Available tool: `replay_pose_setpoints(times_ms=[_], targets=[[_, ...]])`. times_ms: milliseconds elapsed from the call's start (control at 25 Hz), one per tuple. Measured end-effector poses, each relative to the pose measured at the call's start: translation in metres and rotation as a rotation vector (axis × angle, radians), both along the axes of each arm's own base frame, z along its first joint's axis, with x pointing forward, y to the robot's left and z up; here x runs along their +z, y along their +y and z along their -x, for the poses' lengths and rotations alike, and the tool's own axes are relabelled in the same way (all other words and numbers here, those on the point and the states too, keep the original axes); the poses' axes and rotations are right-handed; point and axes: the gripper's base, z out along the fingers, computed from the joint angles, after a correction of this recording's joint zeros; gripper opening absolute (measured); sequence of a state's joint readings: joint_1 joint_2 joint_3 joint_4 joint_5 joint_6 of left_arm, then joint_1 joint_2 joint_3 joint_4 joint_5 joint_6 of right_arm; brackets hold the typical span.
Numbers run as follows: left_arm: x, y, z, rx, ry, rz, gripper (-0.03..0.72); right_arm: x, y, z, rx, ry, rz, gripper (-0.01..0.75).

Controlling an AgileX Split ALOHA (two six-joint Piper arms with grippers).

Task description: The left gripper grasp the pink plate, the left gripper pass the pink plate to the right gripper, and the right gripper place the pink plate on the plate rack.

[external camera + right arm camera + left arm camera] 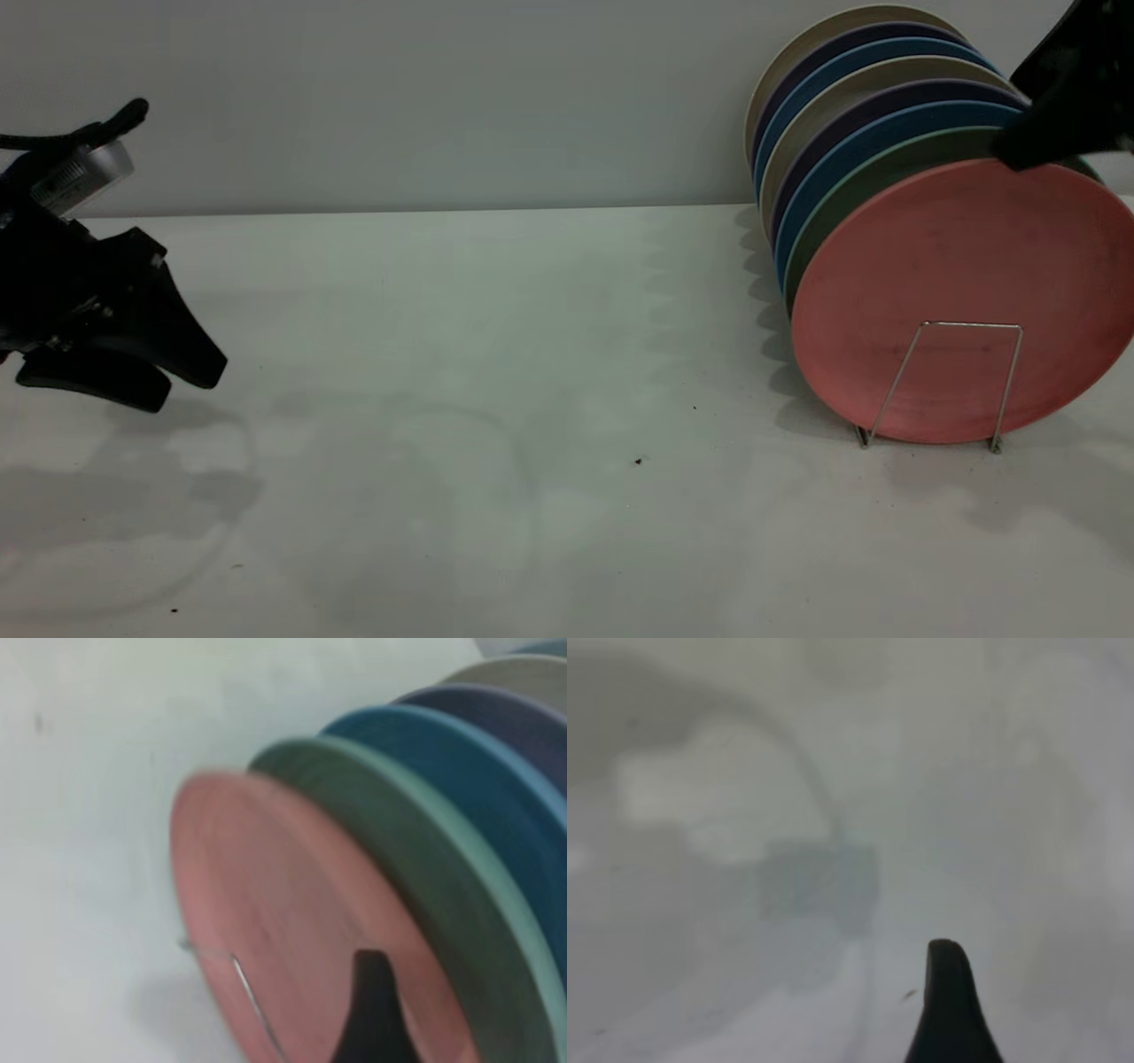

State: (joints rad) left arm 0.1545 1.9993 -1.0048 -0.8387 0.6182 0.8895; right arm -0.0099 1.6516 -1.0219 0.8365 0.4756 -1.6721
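The pink plate [961, 292] stands upright on edge in the plate rack [970, 325], at the front of a row of plates, behind the rack's front wire loop. My right gripper [1019, 155] is at the plate's top rim, at the upper right. In the right wrist view one finger [372, 1010] lies in front of the plate's pink face [266, 904], a little off it, with the rack wire [248, 992] beside it; the jaws look open. My left gripper [168, 377] hangs low over the table at the far left, jaws apart and empty; one finger [948, 1010] shows.
Behind the pink plate several plates lean in the rack: a green one [873, 173], blue [850, 142], dark purple and beige ones, back to the wall. The white table [532, 399] stretches between the two arms, with small dark specks.
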Motion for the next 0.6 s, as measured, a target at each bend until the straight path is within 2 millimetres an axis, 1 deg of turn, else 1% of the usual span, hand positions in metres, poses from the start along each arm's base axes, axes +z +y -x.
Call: replay_pose_setpoints(times_ms=[120,240,280,360,440,520,600], targets=[[0.006,0.005,0.003,-0.063,-0.002,-0.08,0.543,0.014,0.002,0.008,-0.2,0.096,-0.199,0.611],[0.032,0.013,0.004,-0.082,-0.012,-0.177,0.543,0.025,0.005,0.021,-0.428,0.277,-0.414,0.601],[0.042,0.016,0.004,-0.067,-0.009,-0.207,0.543,0.027,0.005,0.027,-0.498,0.347,-0.449,0.591],[0.065,0.023,0.009,-0.058,0.004,-0.293,0.543,0.025,0.004,0.039,-0.588,0.498,-0.436,0.571],[0.086,0.03,0.017,-0.015,0.039,-0.373,0.543,0.02,-0.002,0.051,-0.652,0.613,-0.334,0.551],[0.107,0.035,0.03,0.026,0.068,-0.442,0.543,0.015,-0.009,0.062,-0.692,0.708,-0.217,0.541],[0.127,0.035,0.042,0.067,0.075,-0.466,0.543,0.016,-0.015,0.071,-0.742,0.755,-0.13,0.537]])
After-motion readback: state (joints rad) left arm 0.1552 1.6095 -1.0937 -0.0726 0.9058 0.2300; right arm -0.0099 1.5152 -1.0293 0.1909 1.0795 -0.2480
